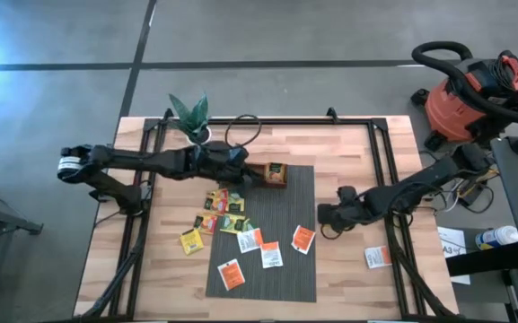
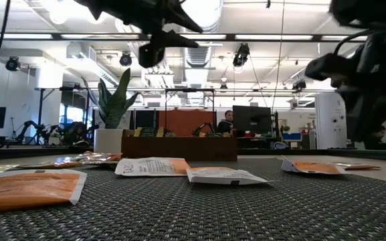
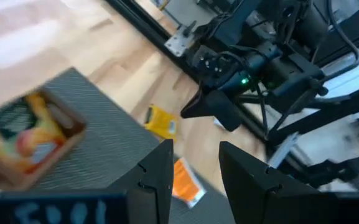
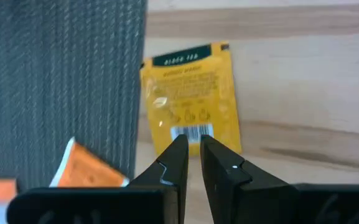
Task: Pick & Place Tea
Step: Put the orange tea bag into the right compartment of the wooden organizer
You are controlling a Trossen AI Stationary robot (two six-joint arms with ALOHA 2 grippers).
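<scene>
Right gripper (image 4: pixel 192 152) with fingers nearly pressed together above a yellow square tea sachet (image 4: pixel 191 104) on bare wooden worktop (image 4: pixel 303 81), just beside the grey woven mat's (image 4: pixel 55 74) edge (other sachets near), left gripper (image 3: pixel 195 168) fingers spread, empty, over the mat.

Sachets (image 1: pixel 232 220) crowd the grey mat (image 1: pixel 287 269) at the tabletop (image 1: pixel 348 278) centre. The wooden tray (image 1: pixel 275 174) and plant (image 1: pixel 191 115) block the far edge; near corners lie bare.

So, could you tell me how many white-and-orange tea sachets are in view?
5. On the grey mat: first, second, third, fourth. A fifth lies on the bare table, right of it. More may be hidden.
</scene>
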